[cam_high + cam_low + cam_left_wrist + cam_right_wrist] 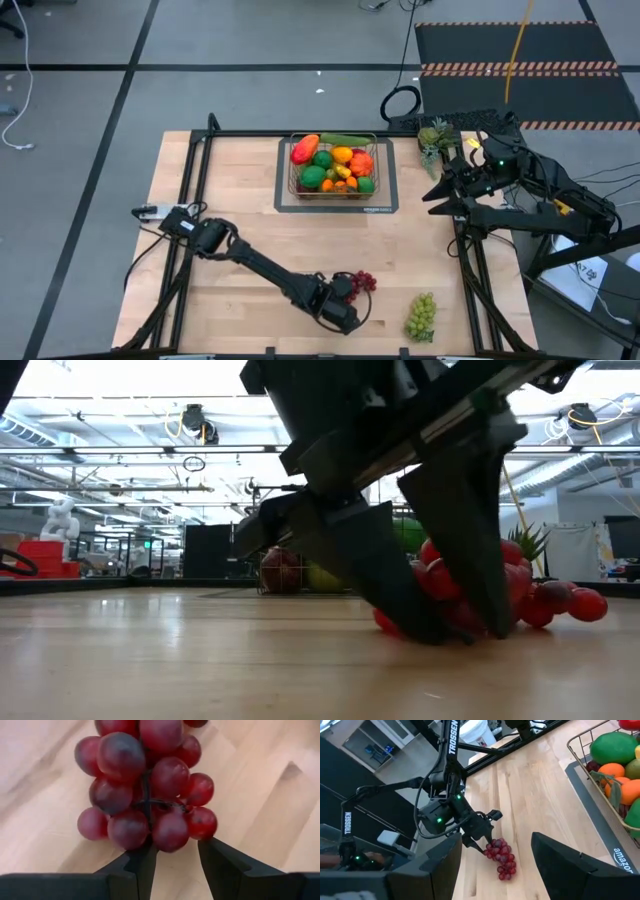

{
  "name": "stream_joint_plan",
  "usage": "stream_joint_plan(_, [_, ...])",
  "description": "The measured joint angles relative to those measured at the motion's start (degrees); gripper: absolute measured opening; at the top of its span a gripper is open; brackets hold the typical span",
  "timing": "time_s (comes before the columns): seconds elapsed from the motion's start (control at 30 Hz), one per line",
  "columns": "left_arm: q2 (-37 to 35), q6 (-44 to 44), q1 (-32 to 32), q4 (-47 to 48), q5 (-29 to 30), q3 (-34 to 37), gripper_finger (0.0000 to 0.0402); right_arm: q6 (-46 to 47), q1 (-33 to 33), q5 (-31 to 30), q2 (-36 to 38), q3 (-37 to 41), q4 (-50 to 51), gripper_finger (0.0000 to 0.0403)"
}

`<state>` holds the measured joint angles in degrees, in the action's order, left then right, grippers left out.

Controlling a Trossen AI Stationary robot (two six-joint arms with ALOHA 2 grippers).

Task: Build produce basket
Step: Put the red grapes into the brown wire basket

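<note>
The purple grapes (362, 282) lie on the wooden table near its front edge, right of centre; the bunch (145, 785) stretches away from my left gripper (175, 857). That gripper (347, 293) is part open at the bunch's near end. The wire basket (293, 182) stands on a dark mat at the table's far middle, filled with produce: a mango, limes, oranges and a cucumber. Green grapes (422, 315) lie at the front right. My right gripper (435, 200) hangs open above the table's right edge with nothing between its fingers. My left gripper is at the end grapes (170, 837) of the bunch, on the side toward the arm, with its two fingers apart. The fingers (375, 585) slant down from the table's left, their tips at the tabletop. The rest of the bunch (545, 600) lies on the wood beyond them.
A spiky green pineapple-like piece (435, 135) sits at the far right corner beside the right arm. Bare wood lies between the grapes and the mat (385, 205). Black frame rails run along the table's left and right sides.
</note>
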<state>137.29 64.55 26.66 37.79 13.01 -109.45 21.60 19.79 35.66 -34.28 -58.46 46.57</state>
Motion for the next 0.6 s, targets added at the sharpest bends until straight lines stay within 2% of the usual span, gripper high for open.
stream_joint_plan(0.47, [0.0,-2.8,-0.3,3.6,7.7,0.2,0.015,0.2,0.0,-1.4,0.0,0.0,0.0,0.0233])
stream_joint_plan(0.6, [0.0,-2.3,-0.6,4.3,8.3,0.2,0.015,0.5,0.0,-1.4,0.0,0.0,0.0,0.0233])
